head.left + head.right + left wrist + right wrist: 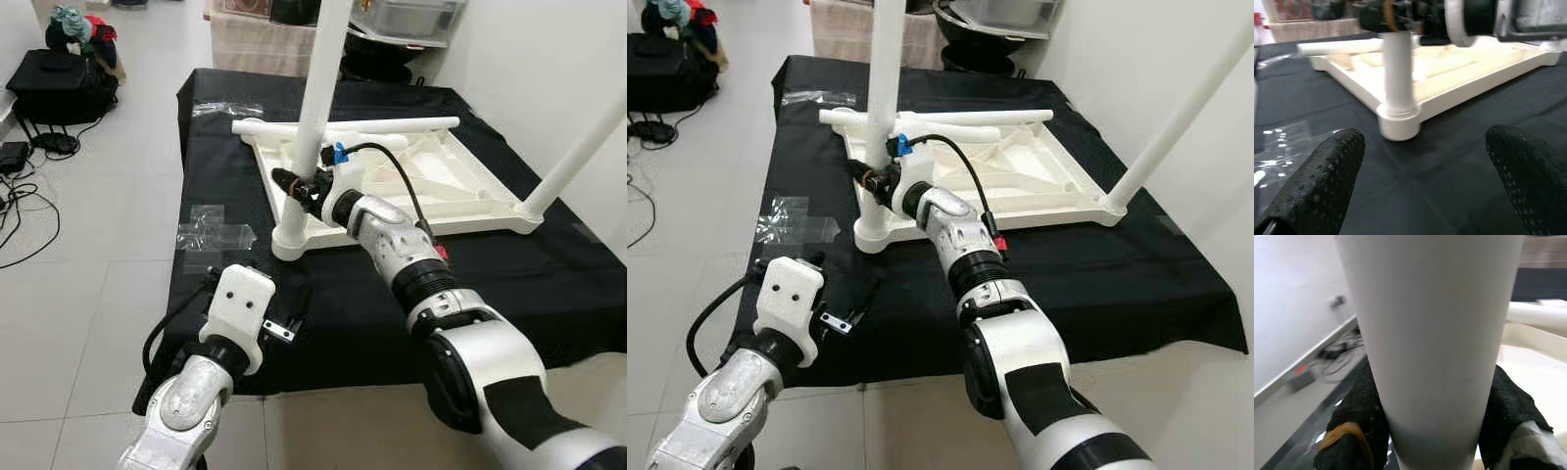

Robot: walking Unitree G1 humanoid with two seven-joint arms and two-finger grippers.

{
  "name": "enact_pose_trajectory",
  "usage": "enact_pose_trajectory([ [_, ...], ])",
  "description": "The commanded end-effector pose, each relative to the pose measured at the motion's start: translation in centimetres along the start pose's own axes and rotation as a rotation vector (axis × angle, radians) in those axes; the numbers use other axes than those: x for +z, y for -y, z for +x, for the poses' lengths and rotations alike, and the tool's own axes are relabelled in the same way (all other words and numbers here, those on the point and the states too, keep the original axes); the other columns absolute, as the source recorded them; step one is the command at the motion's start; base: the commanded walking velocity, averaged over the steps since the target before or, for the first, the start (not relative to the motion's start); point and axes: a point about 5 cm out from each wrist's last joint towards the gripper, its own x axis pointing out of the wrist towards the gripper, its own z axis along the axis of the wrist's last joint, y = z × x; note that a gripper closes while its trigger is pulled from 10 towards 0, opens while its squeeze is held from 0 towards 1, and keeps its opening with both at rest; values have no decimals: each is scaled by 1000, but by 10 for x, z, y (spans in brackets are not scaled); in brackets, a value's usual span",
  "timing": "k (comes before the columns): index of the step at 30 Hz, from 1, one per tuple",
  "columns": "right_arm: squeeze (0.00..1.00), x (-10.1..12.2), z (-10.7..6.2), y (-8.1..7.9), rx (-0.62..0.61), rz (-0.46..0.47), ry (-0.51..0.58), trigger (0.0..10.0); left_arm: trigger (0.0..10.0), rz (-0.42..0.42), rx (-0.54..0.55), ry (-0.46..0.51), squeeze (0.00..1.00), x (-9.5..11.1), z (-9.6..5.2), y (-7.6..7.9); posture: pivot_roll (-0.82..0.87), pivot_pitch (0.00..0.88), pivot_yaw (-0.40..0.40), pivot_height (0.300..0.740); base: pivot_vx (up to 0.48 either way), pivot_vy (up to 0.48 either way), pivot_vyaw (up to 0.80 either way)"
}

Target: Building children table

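White table leg [315, 108] gripped by right gripper [297, 188]; left gripper [1425, 181] fingers [1327, 176] spread wide.

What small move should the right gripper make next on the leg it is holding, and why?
Probably twist the upright leg further into its corner socket. The right gripper is shut on the leg just above the socket of the upturned tabletop, while the left gripper hangs open nearby.

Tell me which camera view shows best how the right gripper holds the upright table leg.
The right wrist view: the white leg sits between the two black fingers, pressed on both sides. Both eye views show the right gripper at the leg just above its corner socket, fingers partly hidden. The left wrist view shows that grip blurred, from across the black cloth.
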Motion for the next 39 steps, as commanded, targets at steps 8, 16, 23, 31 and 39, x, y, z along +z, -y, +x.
enact_pose_trajectory([
  [8,0,9,-18,52,-453,23,82,0,10000,23,-6,33,0,6,6,-2,66,116,-164,740,0,0,0],
  [16,0,-20,-57,98,-972,40,-33,824,10000,41,-27,70,0,14,13,-1,60,113,-155,740,0,0,0],
  [23,0,1,-18,45,-500,209,111,10000,10000,33,-38,70,0,13,15,2,58,114,-154,740,0,0,0],
  [31,1000,16,-13,39,-253,242,144,10000,10000,17,-31,82,0,16,18,-1,52,123,-154,740,0,0,0],
  [39,1000,28,-26,42,209,258,172,10000,10000,23,-37,99,0,19,22,-2,52,120,-153,740,0,0,0],
])
